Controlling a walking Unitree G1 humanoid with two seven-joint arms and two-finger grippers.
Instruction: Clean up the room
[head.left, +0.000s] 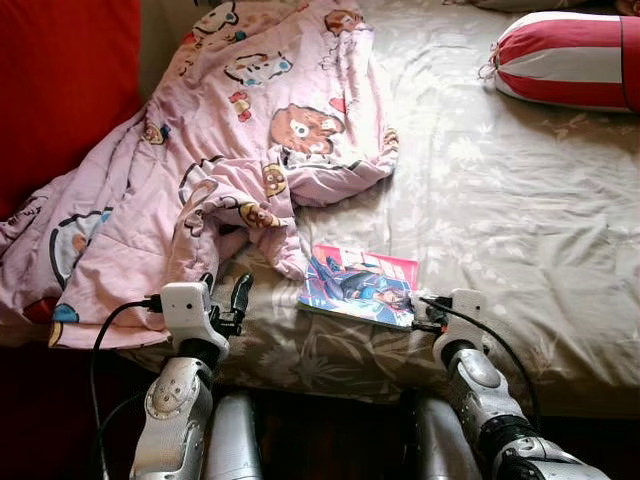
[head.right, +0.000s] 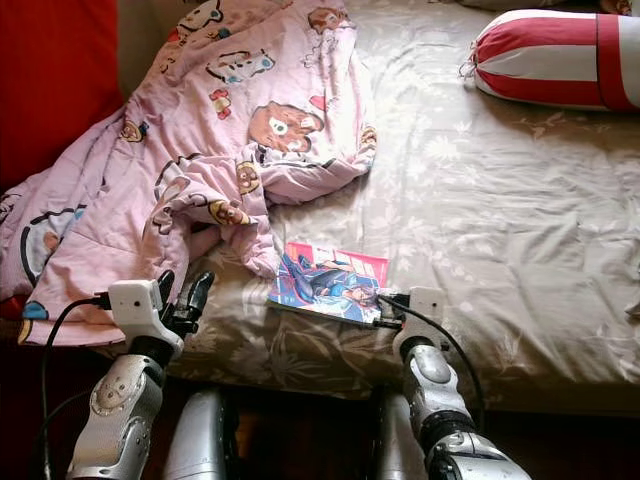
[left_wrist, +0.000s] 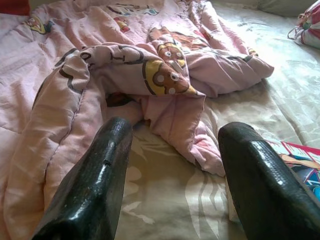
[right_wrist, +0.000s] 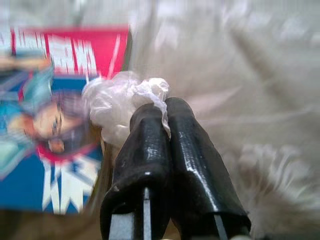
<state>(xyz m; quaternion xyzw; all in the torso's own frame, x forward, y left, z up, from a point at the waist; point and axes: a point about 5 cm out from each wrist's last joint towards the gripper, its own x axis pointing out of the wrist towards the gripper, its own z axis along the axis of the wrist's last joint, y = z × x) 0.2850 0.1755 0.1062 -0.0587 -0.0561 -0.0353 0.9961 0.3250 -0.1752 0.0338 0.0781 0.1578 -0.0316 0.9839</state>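
Note:
A comic book (head.left: 358, 285) with a blue and red cover lies near the front edge of the bed (head.left: 500, 200). My right gripper (head.left: 425, 312) rests at the book's right edge, shut on a small crumpled clear wrapper (right_wrist: 112, 105) pinched at its fingertips. A rumpled pink cartoon blanket (head.left: 230, 130) covers the bed's left half. My left gripper (head.left: 226, 290) stands open at the bed's front edge. It is just short of the blanket's hanging fold (left_wrist: 170, 100) and holds nothing.
A red and white striped bolster pillow (head.left: 570, 60) lies at the bed's far right. A red panel (head.left: 60, 80) stands to the left, behind the blanket. The beige floral sheet is bare on the right half. Dark floor lies below the bed edge.

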